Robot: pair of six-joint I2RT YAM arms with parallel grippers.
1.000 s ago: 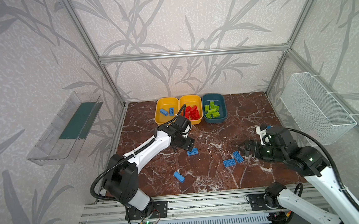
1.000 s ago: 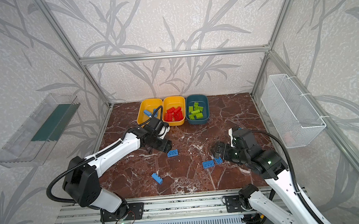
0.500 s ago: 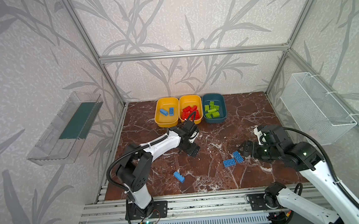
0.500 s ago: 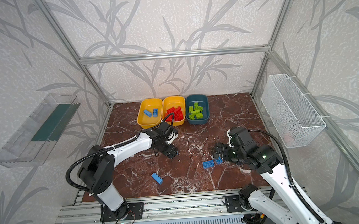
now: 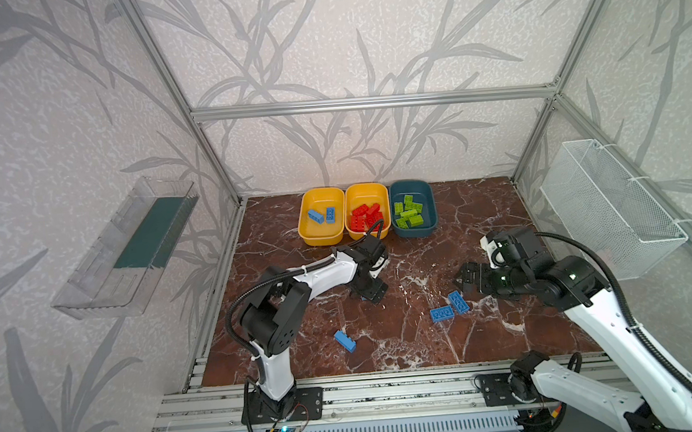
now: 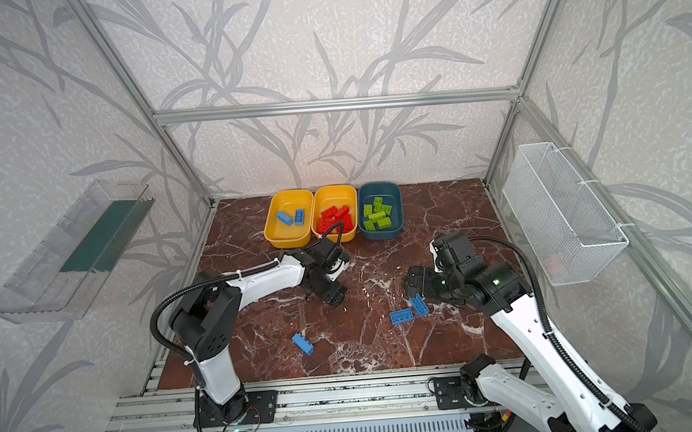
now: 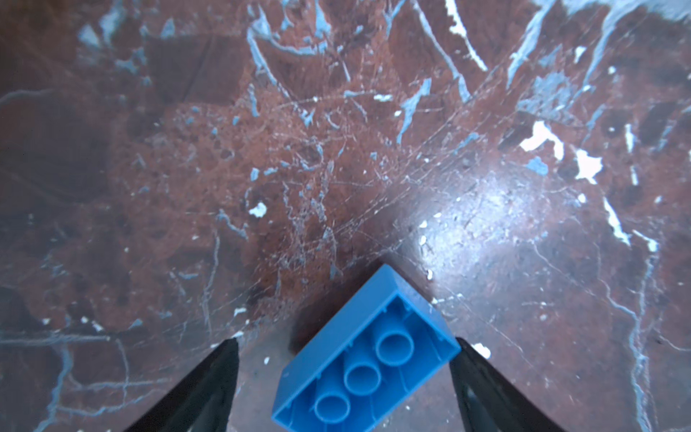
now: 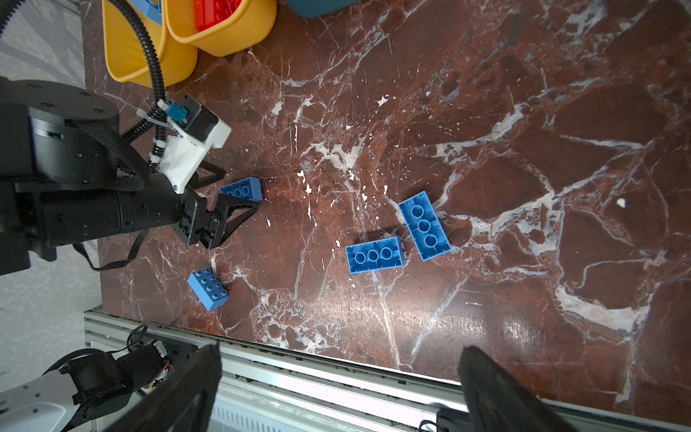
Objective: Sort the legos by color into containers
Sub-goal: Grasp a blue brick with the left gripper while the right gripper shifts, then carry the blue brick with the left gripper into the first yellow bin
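**Left pincer** (image 7: 346, 340): jaws spread, nothing pinched. The blue brick (image 7: 364, 359) lay on the marble top (image 7: 336, 149) between the two fingers (image 7: 209, 377), hollow side up with three tubes showing. Its long axis ran slantwise to the line joining the fingertips, neither along it nor square to it. One corner sat right at one finger; I could not tell whether they touched. A clear gap remained on the side of the other finger.

Judgement: closing as it stood would catch the brick corner-first and probably swivel it. A small wrist turn to square up looked worthwhile.

**Right pincer** (image 5: 467, 277): also spread wide and empty, held above the top. Just ahead of its fingertips lay two more upturned bricks, the nearer brick (image 5: 458, 302) and the farther brick (image 5: 442, 314), set just beside each other at an angle.

A studs-up brick (image 5: 344, 341) lay behind the left pincer, toward that arm's base.

**Goal:** the yellow tub (image 5: 321, 238) holding two blue pieces stood beyond the left pincer, so the left arm was the nearer one. Beside it, the red-filled tub (image 5: 363, 236) and the teal tub (image 5: 414, 232) with green pieces looked finished. Only blue pieces were left out on the top.

**Surface:** polished red-brown marble with glare, likely slick, so a nudged brick could slide.

**Room:** an aluminium-framed cell. The clear tray (image 5: 122, 257) and wire basket (image 5: 610, 211) hung on the side walls, well apart from both pincers.
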